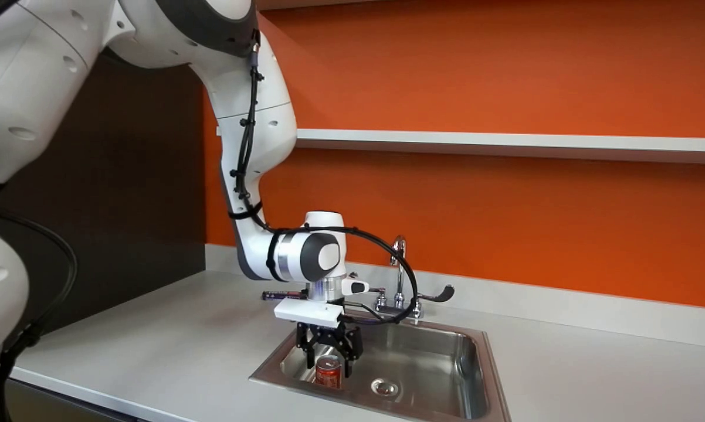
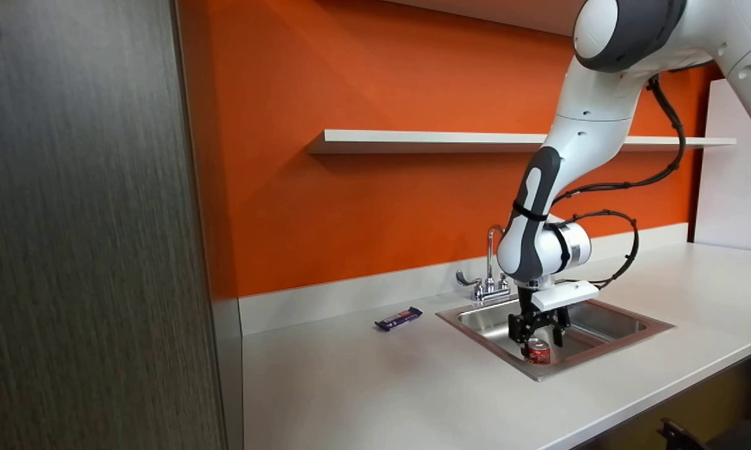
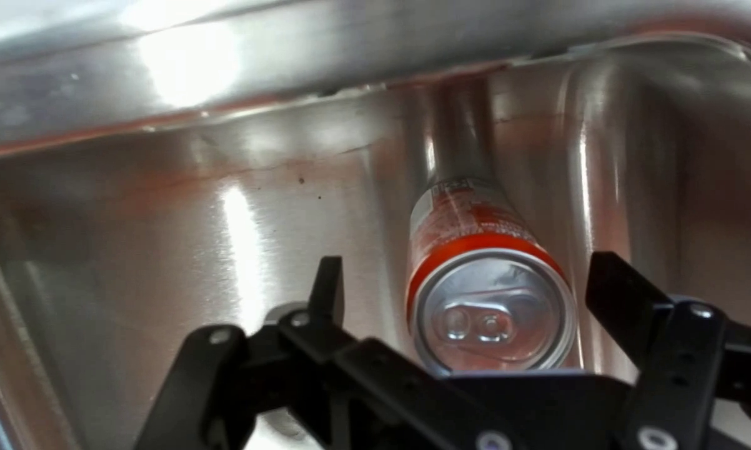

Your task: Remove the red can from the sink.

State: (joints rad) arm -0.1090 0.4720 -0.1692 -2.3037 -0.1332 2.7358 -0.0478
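One red can (image 1: 328, 374) upright in the sink (image 1: 426, 349), toward the front edge of the worktop (image 2: 332, 387).
The gripper (image 1: 329, 366) is spread wide, the can between its jaws in the wrist view with a gap each side; a purple-wrapped bar (image 2: 398, 319) lies near the worktop's back edge, apart from the sink.

Arm (image 1: 276, 135) smooth, white, rounded, dark grey panels (image 1: 212, 29) at the joints; thin seam lines (image 1: 273, 106), small oval recesses (image 1: 22, 133). Black cables (image 1: 245, 149) strung along the outside, tied at intervals, one stretch in a wide loop – black straps (image 1: 246, 212) around its lower part. Silvery metal band (image 1: 326, 288) just above a flat white block (image 1: 308, 312). Gripper (image 3: 468, 290) black, angular jointed links (image 3: 388, 387) – pale round screw heads (image 3: 656, 437) showing in the wrist view
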